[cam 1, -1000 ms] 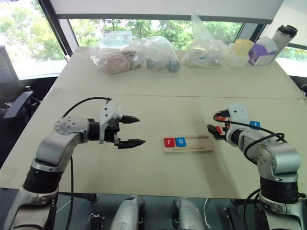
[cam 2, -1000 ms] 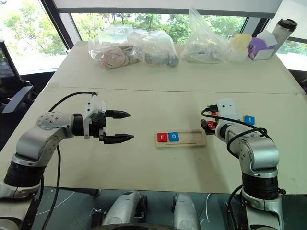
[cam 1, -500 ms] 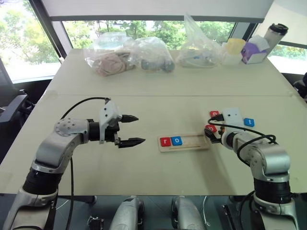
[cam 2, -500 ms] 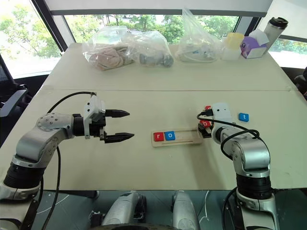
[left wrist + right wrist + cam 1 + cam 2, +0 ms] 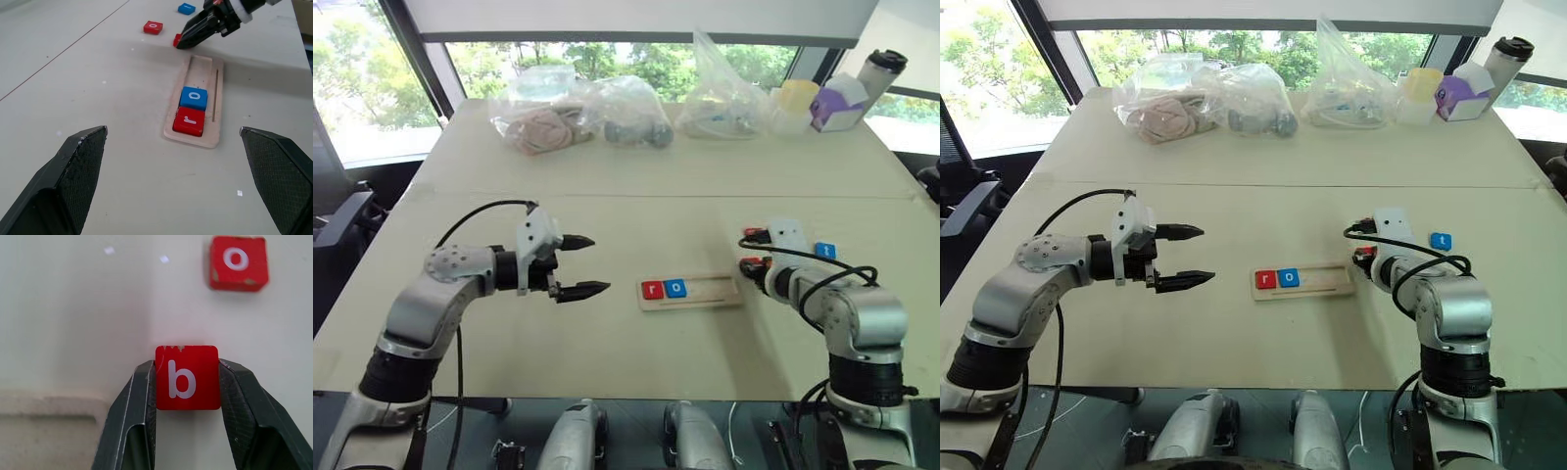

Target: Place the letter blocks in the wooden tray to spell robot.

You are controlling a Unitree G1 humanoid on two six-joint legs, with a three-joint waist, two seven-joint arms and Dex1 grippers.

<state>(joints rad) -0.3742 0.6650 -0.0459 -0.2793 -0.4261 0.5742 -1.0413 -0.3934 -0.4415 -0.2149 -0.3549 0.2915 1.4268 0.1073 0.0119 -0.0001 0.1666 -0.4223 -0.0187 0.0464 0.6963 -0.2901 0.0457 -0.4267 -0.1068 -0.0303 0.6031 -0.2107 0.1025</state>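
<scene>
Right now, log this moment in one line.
right gripper: shut on red b block | pale wooden tray: r, o placed | left gripper: open

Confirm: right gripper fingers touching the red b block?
Touching. The right wrist view shows both fingers of the right gripper pressed against opposite sides of the red b block, no gap.

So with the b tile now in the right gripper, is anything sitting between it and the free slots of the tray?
Nothing visible does. The right gripper is shut on the red b block, just beyond the wooden tray at its empty end. The red r and blue o fill the other end.
</scene>
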